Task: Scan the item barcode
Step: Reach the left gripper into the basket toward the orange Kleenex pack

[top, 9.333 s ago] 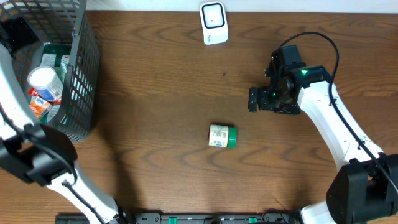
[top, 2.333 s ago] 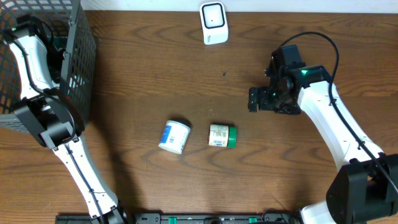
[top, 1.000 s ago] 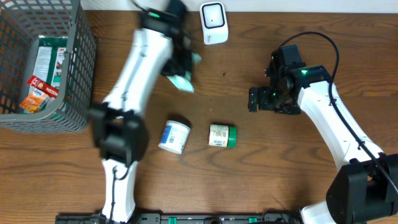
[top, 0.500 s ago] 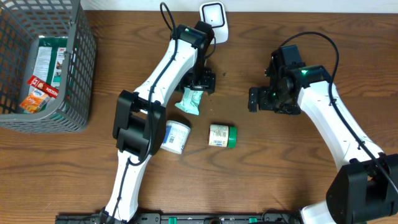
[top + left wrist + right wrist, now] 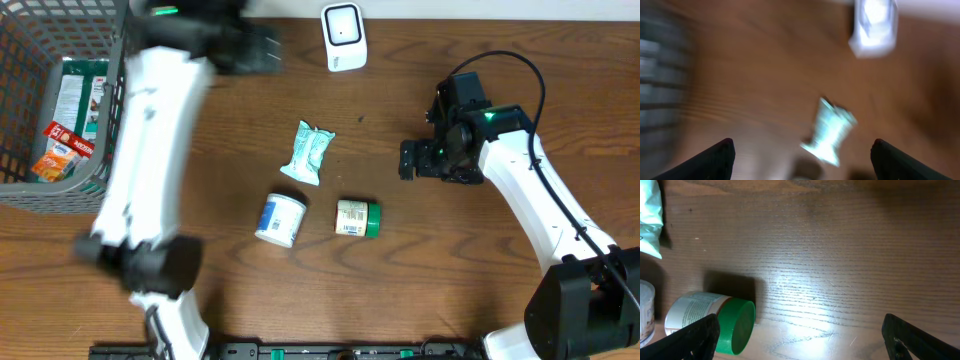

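Your left gripper (image 5: 802,159) spread wide, empty, blurred near far edge; right gripper (image 5: 802,337) spread wide, empty; bare table (image 5: 420,60) around pouch (image 5: 308,152).

I can read no word, number or brand in any view: the printed label on the green-capped bottle (image 5: 350,217), the blue print on the white tub (image 5: 281,219) and the packets (image 5: 70,100) in the far-left basket (image 5: 40,192) are too small.
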Motion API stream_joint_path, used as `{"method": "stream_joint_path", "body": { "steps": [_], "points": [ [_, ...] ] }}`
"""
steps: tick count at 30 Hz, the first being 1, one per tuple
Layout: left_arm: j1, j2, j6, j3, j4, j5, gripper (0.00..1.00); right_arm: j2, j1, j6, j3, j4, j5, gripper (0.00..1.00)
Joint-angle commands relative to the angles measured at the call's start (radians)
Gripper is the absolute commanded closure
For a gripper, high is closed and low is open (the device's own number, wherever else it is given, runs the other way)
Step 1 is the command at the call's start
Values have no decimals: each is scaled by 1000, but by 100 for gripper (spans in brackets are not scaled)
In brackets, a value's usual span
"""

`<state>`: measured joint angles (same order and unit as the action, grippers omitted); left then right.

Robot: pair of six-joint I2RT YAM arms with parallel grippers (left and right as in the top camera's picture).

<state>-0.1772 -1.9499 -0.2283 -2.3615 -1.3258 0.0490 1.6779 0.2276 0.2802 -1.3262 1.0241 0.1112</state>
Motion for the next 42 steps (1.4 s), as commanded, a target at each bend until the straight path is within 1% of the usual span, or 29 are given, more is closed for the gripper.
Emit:
{"method": "stream_joint_path", "body": {
  "steps": [1,3,7,9,12,14,21,28,33,42],
  "points": [
    [211,124,8,-21,-3,-173,13,-7,-3,-8,2,0,-8,1],
    [338,134,-8,-20,-3,-172,12,-7,-3,-8,2,0,-8,1],
    [555,105,-21,1,-4,-161,7,-7,-3,-8,2,0,-8,1],
    [634,72,-21,20,-9,-134,2,-7,-3,-8,2,0,-8,1],
    [722,0,-21,54,-37,-82,2,-7,-3,-8,2,0,-8,1],
    [750,-56,-21,62,-64,-83,2,-7,-3,-8,2,0,-8,1],
    [752,-242,-21,63,-90,-83,2,-7,-3,-8,2,0,-8,1],
    [745,-357,-20,63,-58,-87,2,-7,-3,-8,2,0,-8,1],
    [745,-397,-21,63,-13,-87,2,-7,-3,-8,2,0,-8,1],
    [743,-401,-36,73,31,-87,2,-7,-3,-8,2,0,-8,1]
  ]
}}
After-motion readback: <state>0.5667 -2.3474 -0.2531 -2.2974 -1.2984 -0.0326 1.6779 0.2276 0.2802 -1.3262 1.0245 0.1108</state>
